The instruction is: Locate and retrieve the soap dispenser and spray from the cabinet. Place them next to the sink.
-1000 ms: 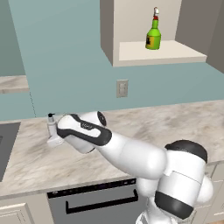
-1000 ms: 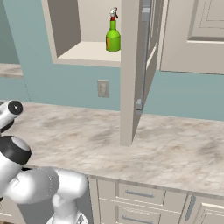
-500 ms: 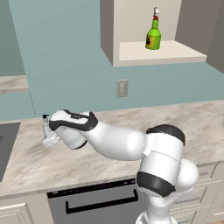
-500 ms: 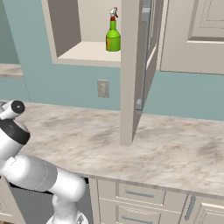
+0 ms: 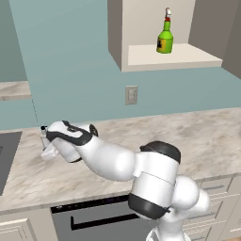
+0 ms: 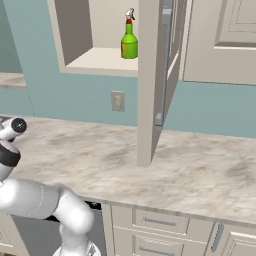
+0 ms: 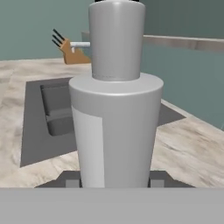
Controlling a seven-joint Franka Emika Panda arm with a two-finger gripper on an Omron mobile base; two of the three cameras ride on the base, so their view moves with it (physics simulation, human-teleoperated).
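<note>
The soap dispenser [image 7: 113, 122], a grey cylinder with a narrower neck, stands upright between the fingertips [image 7: 72, 181] of my gripper [image 7: 113, 183], which is shut on it. From the left base view, the gripper [image 5: 48, 147] holds the soap dispenser [image 5: 44, 133] just over the worktop, a short way right of the dark sink [image 5: 7, 155]. In the hand view the sink [image 7: 48, 118] lies right behind the bottle. The green spray [image 5: 164, 37] stands on the cabinet shelf [image 5: 174, 56], and the right base view shows the spray [image 6: 129, 40] too.
The cabinet door [image 6: 155, 85] hangs open over the beige marbled worktop [image 6: 150, 160]. A wall socket [image 5: 131, 95] sits below the cabinet. A knife block [image 7: 72, 50] stands beyond the sink. The arm's elbow [image 5: 155, 179] bulks over the counter's front edge.
The gripper has carried the soap dispenser a little further left toward the sink, and the arm's elbow has swung to the left. The spray has not moved.
</note>
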